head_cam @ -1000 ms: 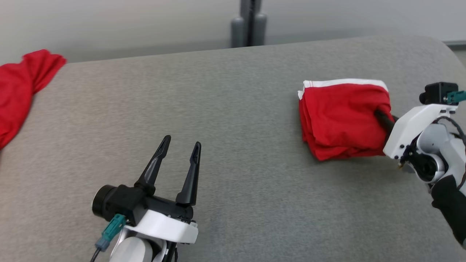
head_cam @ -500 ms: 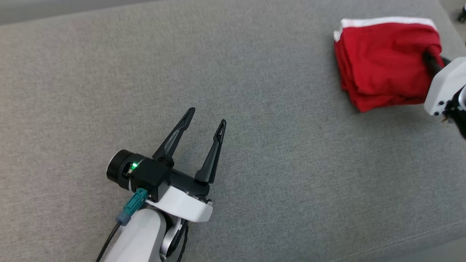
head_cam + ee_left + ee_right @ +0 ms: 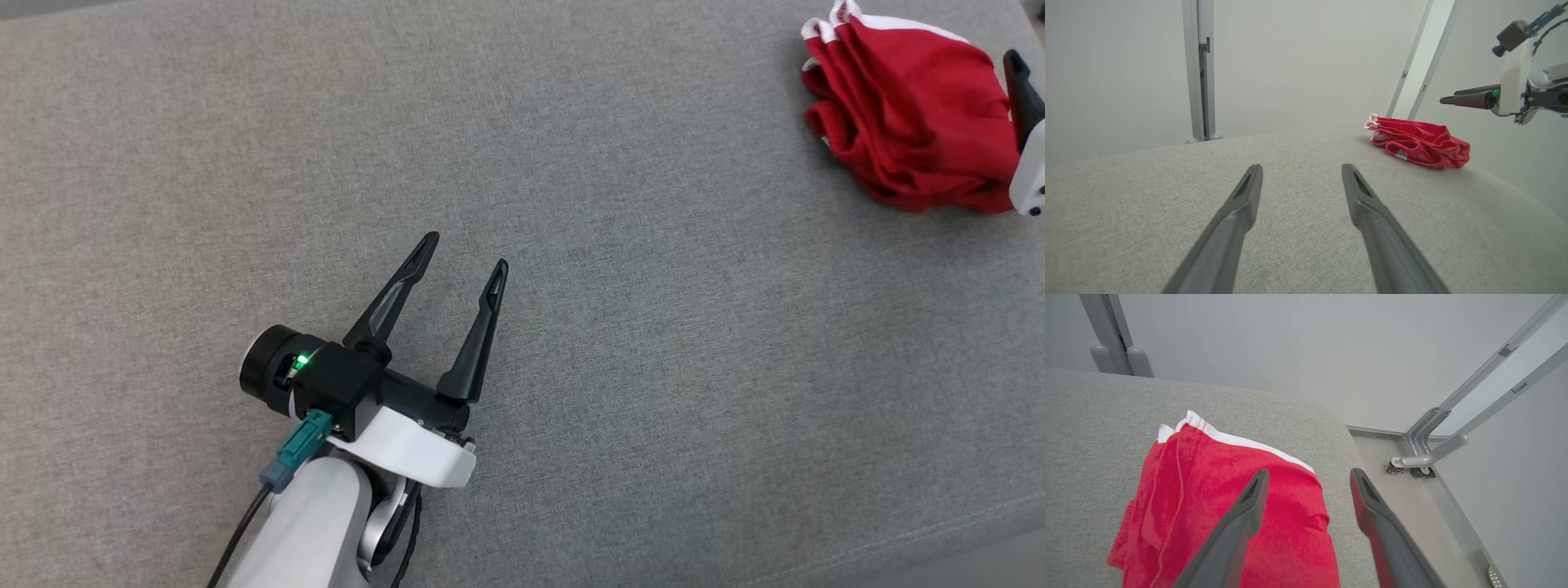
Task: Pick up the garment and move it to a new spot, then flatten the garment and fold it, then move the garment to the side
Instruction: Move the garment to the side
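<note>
Both your hands stand wide, holding nothing: left hand (image 3: 465, 251) over the grey fabric-covered table (image 3: 669, 343), right hand (image 3: 1309, 473) above the rumpled red garment with white trim (image 3: 906, 122), lying at the table's far right corner.

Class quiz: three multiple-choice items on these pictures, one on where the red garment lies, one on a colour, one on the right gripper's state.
1. The crumpled red cloth garment lies on the grey fabric surface at: A centre; B far right corner; C left edge.
2. Its trim is: A blue; B yellow; C white.
3. The right gripper is: A open above the garment; B shut on it; C shut, empty.
Answers: B, the head view shows it top right; C, the right wrist view shows it white; A, its fingers stand spread, clear of the cloth.
</note>
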`<state>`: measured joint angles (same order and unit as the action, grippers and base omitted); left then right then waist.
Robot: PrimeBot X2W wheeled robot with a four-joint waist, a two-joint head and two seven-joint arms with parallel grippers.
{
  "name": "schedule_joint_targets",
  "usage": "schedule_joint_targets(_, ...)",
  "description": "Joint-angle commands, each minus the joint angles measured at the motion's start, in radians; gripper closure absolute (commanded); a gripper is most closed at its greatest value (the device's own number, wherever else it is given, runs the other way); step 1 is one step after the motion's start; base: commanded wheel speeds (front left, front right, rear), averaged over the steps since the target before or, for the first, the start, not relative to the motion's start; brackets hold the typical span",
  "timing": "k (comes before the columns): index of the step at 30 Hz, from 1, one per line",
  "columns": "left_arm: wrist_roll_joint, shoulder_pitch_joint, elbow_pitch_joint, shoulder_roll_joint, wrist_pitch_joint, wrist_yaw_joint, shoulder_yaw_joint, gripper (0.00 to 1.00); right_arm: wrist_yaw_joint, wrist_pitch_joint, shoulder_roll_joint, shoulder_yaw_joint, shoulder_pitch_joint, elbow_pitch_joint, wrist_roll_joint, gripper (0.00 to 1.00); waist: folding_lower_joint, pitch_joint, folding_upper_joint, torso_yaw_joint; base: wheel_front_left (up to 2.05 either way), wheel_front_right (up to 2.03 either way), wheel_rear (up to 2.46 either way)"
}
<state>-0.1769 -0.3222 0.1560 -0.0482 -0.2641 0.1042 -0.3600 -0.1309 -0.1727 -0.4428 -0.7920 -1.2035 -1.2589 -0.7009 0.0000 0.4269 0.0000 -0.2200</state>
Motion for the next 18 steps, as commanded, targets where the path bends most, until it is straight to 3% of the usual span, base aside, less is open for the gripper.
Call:
schedule_joint_targets(1, -0.009, -0.008, 0.001, -0.004, 0.0, -0.003, 0.003, 0.0, 0.0, -0.017, -0.007, 0.003, -0.012, -0.013, 0.013, 0.0, 0.0, -0.013, 0.0, 0.002, 0.0, 0.0, 0.0)
schedule_joint_targets(10, -0.042, 0.049, -0.02, -0.005, 0.0, -0.026, 0.047, 0.0, 0.0, -0.092, 0.015, 0.081, -0.008, -0.008, 0.036, 0.0, 0.0, -0.123, 0.0, 0.029, 0.0, 0.0, 0.0)
schedule_joint_targets(18, -0.039, 0.132, -0.053, -0.011, 0.0, -0.036, 0.167, 0.0, 0.0, -0.093, -0.007, 0.254, 0.161, 0.321, 0.079, 0.0, 0.0, -0.235, 0.0, 0.096, 0.0, 0.0, 0.0)
